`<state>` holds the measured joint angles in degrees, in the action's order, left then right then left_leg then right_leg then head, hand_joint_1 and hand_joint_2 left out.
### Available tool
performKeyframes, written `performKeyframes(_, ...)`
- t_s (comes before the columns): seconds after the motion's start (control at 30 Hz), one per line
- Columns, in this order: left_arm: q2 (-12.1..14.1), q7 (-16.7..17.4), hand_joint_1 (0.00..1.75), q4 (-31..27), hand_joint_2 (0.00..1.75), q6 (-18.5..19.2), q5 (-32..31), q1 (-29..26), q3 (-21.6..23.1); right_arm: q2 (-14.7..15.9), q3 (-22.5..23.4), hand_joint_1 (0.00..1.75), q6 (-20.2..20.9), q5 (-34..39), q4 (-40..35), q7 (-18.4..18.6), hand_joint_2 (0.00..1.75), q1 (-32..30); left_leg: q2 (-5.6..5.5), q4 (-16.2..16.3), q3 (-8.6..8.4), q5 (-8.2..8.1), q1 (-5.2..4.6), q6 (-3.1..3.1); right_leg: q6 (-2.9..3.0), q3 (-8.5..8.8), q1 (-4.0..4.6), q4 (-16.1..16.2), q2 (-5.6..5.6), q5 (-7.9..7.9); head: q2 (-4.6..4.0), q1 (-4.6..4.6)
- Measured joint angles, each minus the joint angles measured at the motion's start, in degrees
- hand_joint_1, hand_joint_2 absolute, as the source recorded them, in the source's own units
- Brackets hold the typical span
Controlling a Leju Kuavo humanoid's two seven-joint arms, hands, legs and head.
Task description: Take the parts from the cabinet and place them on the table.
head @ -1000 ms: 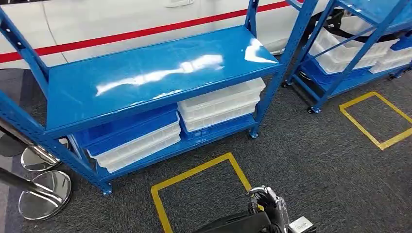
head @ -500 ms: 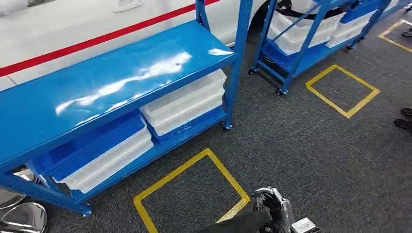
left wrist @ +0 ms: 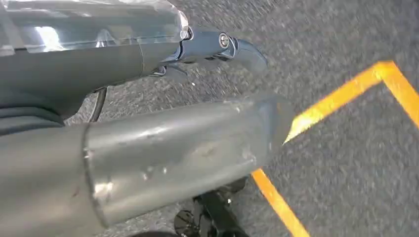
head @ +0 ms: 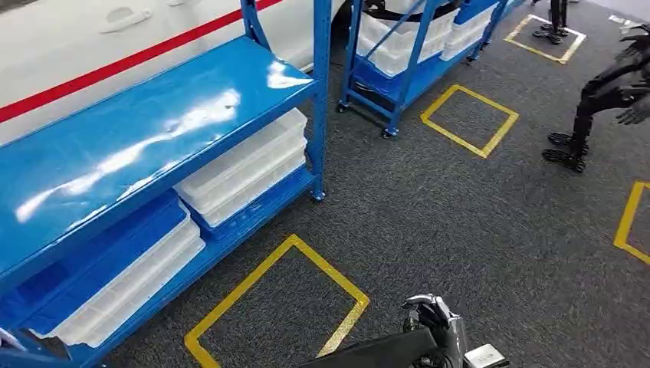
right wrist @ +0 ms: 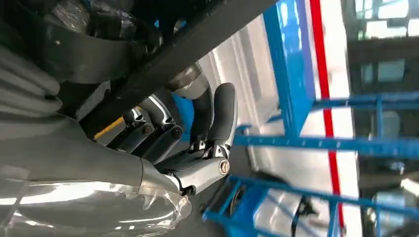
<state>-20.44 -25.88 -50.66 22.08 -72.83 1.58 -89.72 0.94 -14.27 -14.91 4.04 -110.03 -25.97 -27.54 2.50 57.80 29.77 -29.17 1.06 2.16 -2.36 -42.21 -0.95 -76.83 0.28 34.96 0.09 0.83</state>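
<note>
My right hand (head: 435, 322) hangs low over the grey carpet, its fingers (right wrist: 217, 118) curled around a long black part (right wrist: 163, 59). My left hand (left wrist: 148, 148) holds nothing, thumb and fingers apart. The blue cabinet (head: 153, 130) stands well apart, ahead on my left.

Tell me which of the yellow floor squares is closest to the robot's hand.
The yellow square in front of the near blue shelf, just beside the hand low in the head view. The other squares lie farther off by the second shelf and beyond.
</note>
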Motion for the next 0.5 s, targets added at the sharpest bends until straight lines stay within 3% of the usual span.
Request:
performKeyframes(0.03, -0.02, 0.00, 0.00, 0.00, 0.00, 0.00, 0.00, 0.06, 0.00, -0.02, 0.00, 1.75, 0.00, 0.00, 0.00, 0.00, 1.75, -0.01, 0.78, 0.00, -0.08, -0.12, 0.01, -0.09, -0.08, 1.14, -0.14, 2.17, -0.13, -1.78, 0.00, -0.02)
performKeyframes(0.1, -0.02, 0.00, 0.00, 0.15, 0.00, 0.00, 0.00, 0.22, 0.02, -0.02, 0.09, 1.75, 0.00, 0.02, -0.02, -0.02, 1.75, -0.03, 2.17, -0.03, -0.62, -0.47, 0.01, -0.42, 0.21, 6.99, -0.16, 12.63, -1.52, -6.80, 0.00, 0.00)
performKeyframes(0.13, -0.02, 0.00, 0.00, 0.28, 0.00, 0.00, -0.02, 0.27, 0.02, -0.02, 0.13, 1.75, 0.00, 0.26, -0.04, -0.07, 1.75, -0.01, 2.63, -0.04, -1.05, -0.65, -0.03, -0.70, 0.63, 9.66, 0.14, 17.44, -4.13, -7.68, 0.00, -0.02)
performKeyframes(0.17, -0.02, -0.02, 0.00, 0.33, 0.00, -0.02, -0.20, 0.30, 0.02, -0.04, 0.13, 1.75, 0.02, 0.57, -0.02, -0.09, 1.75, 0.08, 3.15, -0.06, -1.16, -0.88, -0.40, -1.07, 1.26, 9.79, 0.67, 17.74, -5.15, -7.25, 0.02, -0.04)
performKeyframes(0.3, 0.02, 0.02, 0.00, 0.74, 0.00, -0.31, -0.63, 0.64, 0.04, -0.20, 0.44, 1.75, 0.09, 0.87, -0.15, -0.46, 1.75, -0.04, 5.17, -0.76, -2.14, -0.97, -0.39, -2.48, 2.88, 9.43, 1.02, 18.61, -2.28, -7.76, 0.00, -0.04)
performKeyframes(0.33, 0.13, 0.04, 0.00, 0.90, 0.00, -0.37, -0.79, 0.65, 0.04, -0.39, 0.46, 1.75, 0.09, 0.87, -0.17, -0.48, 1.75, -0.18, 2.86, -0.02, -2.01, -1.79, 0.04, -2.73, 3.25, 9.98, 0.33, 19.25, -1.83, -8.25, 0.00, -0.04)
performKeyframes(0.37, 0.31, 0.09, 0.00, 0.96, 0.00, -0.50, -0.83, 0.61, 0.04, -0.52, 0.50, 1.75, -0.02, 0.92, -0.18, -0.59, 1.75, -0.03, 0.09, 2.05, -1.10, -3.36, 0.04, -2.77, 3.68, 10.05, 0.36, 19.54, -1.28, -8.48, 0.00, -0.02)
performKeyframes(0.4, 0.42, 0.22, 0.00, 1.20, 0.00, -0.61, -0.83, 0.56, 0.02, -0.61, 0.48, 1.75, -0.02, 1.01, -0.15, -0.59, 1.75, 0.18, -1.41, 6.28, 0.85, -5.83, 0.09, -2.78, 3.90, 9.87, 0.44, 19.54, -0.71, -8.57, 0.00, -0.04)
performKeyframes(0.47, 0.74, 0.81, 0.00, 1.90, 0.00, -0.98, -0.68, 0.12, -0.13, -0.92, 0.50, 1.75, -0.76, 1.13, 0.09, -0.83, 1.75, 0.26, -2.15, 16.05, 5.63, -9.73, 0.05, -2.91, 4.11, 9.79, 0.77, 19.44, 0.91, -8.52, 0.00, -0.04)
performKeyframes(0.5, 0.90, 0.96, 0.00, 2.23, 0.00, -1.20, -0.55, 0.00, -0.13, -0.94, 0.50, 1.75, -1.00, 1.42, 0.28, -1.02, 1.75, 0.25, -2.16, 17.83, 6.73, -9.45, 0.05, -2.89, 4.11, 9.81, 0.86, 19.32, 1.77, -8.51, 0.00, -0.04)
